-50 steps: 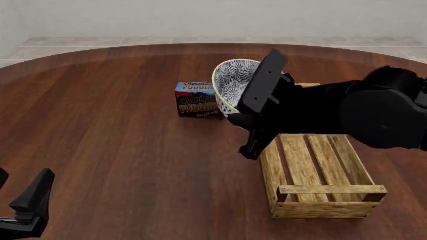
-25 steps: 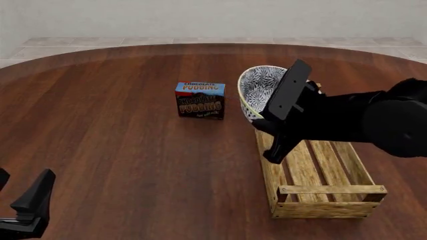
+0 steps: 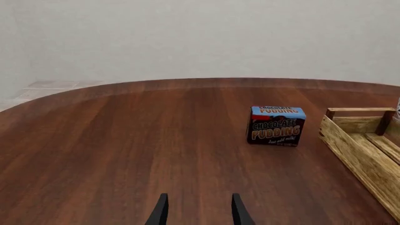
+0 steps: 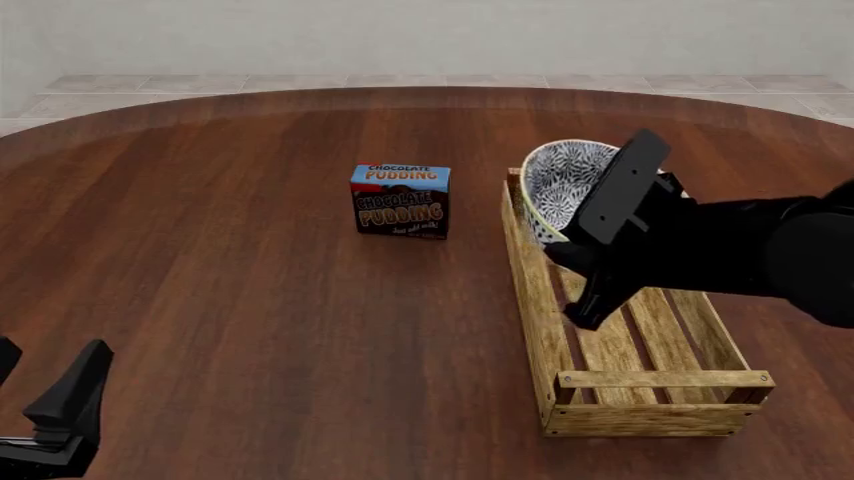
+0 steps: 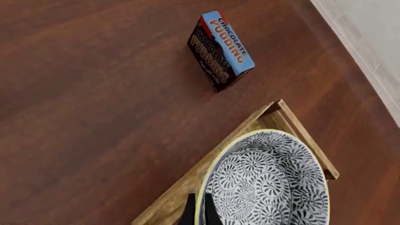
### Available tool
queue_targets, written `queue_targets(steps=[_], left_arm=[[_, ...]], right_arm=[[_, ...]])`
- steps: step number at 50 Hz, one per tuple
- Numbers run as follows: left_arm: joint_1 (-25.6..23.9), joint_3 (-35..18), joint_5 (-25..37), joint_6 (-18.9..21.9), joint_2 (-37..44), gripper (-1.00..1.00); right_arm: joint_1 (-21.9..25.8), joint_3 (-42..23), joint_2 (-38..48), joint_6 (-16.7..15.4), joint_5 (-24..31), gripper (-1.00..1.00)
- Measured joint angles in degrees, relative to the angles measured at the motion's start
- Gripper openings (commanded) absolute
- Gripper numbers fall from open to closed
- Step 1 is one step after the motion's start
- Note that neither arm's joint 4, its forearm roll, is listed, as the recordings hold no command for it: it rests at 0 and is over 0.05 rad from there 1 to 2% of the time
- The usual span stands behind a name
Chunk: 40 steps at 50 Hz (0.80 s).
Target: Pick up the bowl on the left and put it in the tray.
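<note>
Left wrist view: left gripper (image 3: pixel 198 211) spread, holding nothing, low over the worktop (image 3: pixel 125 140); chocolate pudding box (image 3: pixel 277 125) ahead, tray (image 3: pixel 362 140) just beside it.

Front view: right gripper (image 4: pixel 587 262) carries the bowl (image 4: pixel 563 185), tilted on edge, above the tray's far end. Step in hand: carrying across to place.

Right wrist view: fingers (image 5: pixel 189 213) pinch the bowl's cream rim. Next move likely calls for lowering and levelling before letting go.

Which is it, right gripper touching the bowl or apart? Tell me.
Touching. The right wrist view shows the right gripper with its fingers pinched on the bowl rim.
</note>
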Motion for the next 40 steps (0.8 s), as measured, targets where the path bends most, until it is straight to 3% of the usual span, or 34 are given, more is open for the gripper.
queue_targets(steps=[40], left_arm=[[-0.2,0.0,0.1,0.0,0.0,1.00]], right_arm=[[-5.1,2.9,2.3,1.0,-2.3,-1.00]])
